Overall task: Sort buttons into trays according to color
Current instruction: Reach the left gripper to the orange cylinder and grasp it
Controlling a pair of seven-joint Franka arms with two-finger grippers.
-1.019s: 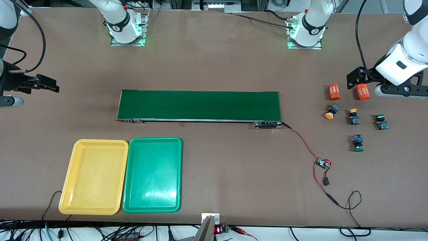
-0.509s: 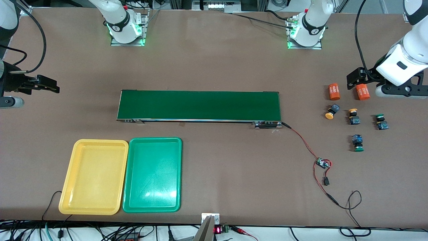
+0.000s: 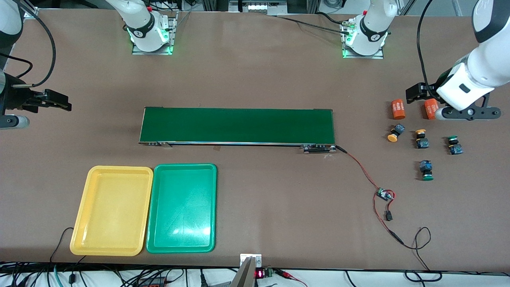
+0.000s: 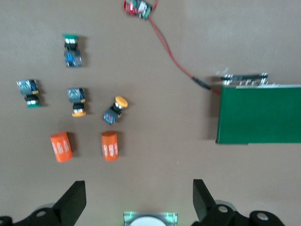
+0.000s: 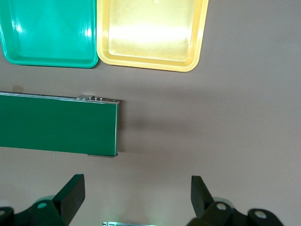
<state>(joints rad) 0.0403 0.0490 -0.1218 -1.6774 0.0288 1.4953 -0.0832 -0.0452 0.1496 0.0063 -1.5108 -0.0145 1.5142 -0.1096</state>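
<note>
Buttons, four of them, sit on the table toward the left arm's end: two yellow-cap ones (image 3: pixel 395 133) (image 3: pixel 421 139), a green-cap one (image 3: pixel 454 145), and another green-cap one (image 3: pixel 426 170) nearer to the front camera. Two orange cylinders (image 3: pixel 397 109) (image 3: pixel 430 109) w/ white digits, not readable, lie just farther from the camera than the buttons. Left gripper (image 4: pixel 138 200) hangs over the cylinders, fingers spread wide, holding nothing. Conveyor belt (image 3: pixel 237 125) lies between buttons and trays; a red wire w/ small circuit board (image 3: pixel 385 194) runs from its end. Yellow tray (image 3: pixel 111 211) and green tray (image 3: pixel 182 208) touch side by side, toward the right arm's end. Right gripper (image 5: pixel 136 197) waits there, spread wide too.
</note>
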